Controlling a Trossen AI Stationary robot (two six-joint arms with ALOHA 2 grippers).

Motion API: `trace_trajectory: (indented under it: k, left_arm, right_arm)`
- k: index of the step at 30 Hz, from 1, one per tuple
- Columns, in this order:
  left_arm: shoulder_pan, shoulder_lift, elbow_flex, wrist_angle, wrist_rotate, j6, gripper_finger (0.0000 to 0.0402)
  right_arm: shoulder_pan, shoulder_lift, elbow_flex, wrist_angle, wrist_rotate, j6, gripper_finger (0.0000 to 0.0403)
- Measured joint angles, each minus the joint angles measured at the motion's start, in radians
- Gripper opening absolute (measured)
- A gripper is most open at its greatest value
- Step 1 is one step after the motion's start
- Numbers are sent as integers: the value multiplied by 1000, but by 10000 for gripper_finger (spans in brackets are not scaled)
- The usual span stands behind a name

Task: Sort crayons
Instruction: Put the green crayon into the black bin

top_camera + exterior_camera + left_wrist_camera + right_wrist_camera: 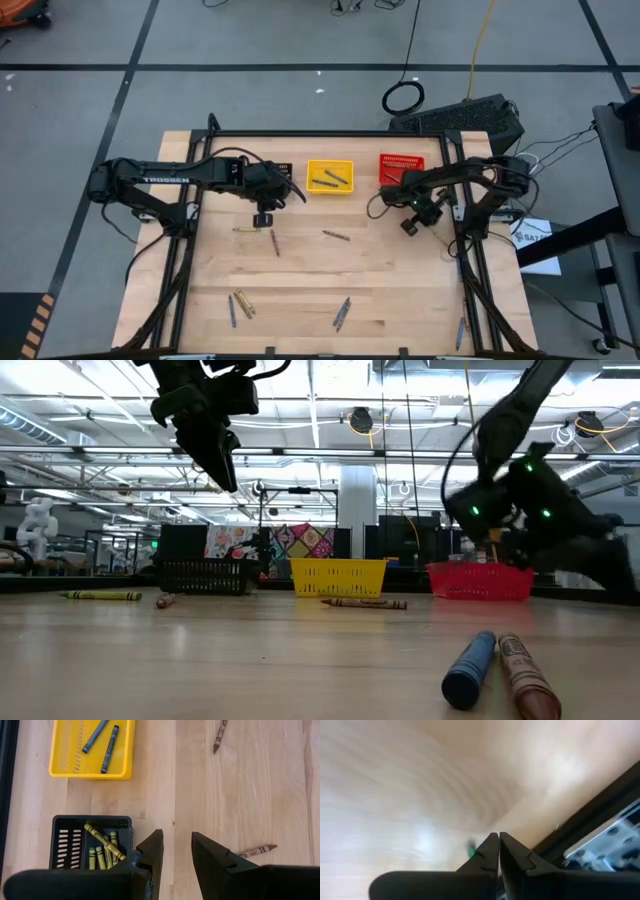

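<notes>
A: Start at your left. Where is the left gripper (263, 217)?

B: You have it hanging above the table (300, 270), just in front of the black basket (92, 842). Its fingers (150, 852) stand spread with nothing between them; bare wood shows through the gap.

A: And the crayons near it?

B: In the left wrist view you see several olive-yellow crayons (102, 851) lying in the black basket. On the boards below the gripper an olive-yellow crayon (247, 230) lies flat, with a brownish-red crayon (274, 242) just beside it. Nearer the front edge a small cluster of crayons (238, 305) rests on the left side.

A: Move to the middle.

B: The yellow basket (330, 178) sits at the back with two blue crayons (102, 742) inside. In front of it another brownish-red crayon (336, 236) lies alone on the wood. Toward the front, a blue and a brownish-red crayon lie together.

A: And your right?

B: The red basket (401, 166) stands at the back, apart from the yellow one. The right gripper (409, 227) hovers in front of it, near the table's right rail, with its fingers (487, 852) pressed together on nothing. One more blue crayon (460, 333) lies by the front right corner.

A: What does the low view add?

B: A blue and a brownish-red crayon (497, 672) lie side by side, close to that camera.
</notes>
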Motion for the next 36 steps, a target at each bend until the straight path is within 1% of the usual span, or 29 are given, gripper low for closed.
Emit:
trace_trajectory:
  k: [5, 9, 12, 14, 18, 22, 25, 29, 31, 36]
  left_arm:
    - [0, 0, 0, -1, 1, -1, 100]
    - [0, 0, 0, -2, 6, 0, 100]
    - [0, 0, 0, -2, 6, 0, 100]
    - [0, 0, 0, -3, 6, 0, 100]
    - [0, 0, 0, -4, 6, 0, 100]
    - [0, 0, 0, -5, 6, 0, 100]
    - [0, 0, 0, -8, 6, 0, 100]
    - [0, 0, 0, -22, 5, 0, 100]
    - [0, 0, 0, -21, 5, 0, 100]
    - [0, 0, 0, -20, 5, 0, 100]
  right_arm:
    - [0, -77, 53, -3, 2, 5, 0]
    - [0, -107, 69, -9, 3, 25, 8]
    - [0, -107, 71, -37, 8, 25, 30]
    - [0, -107, 71, -78, 29, 27, 50]
    - [0, -107, 71, -113, 21, 27, 90]
    - [1, -107, 68, -86, -65, 5, 113]
    - [2, -107, 37, -87, -83, 5, 118]
    - [11, -107, -38, -87, -107, 52, 118]
    - [22, -107, -67, -61, -119, 54, 118]
    - [46, -107, -96, -23, -159, 55, 118]
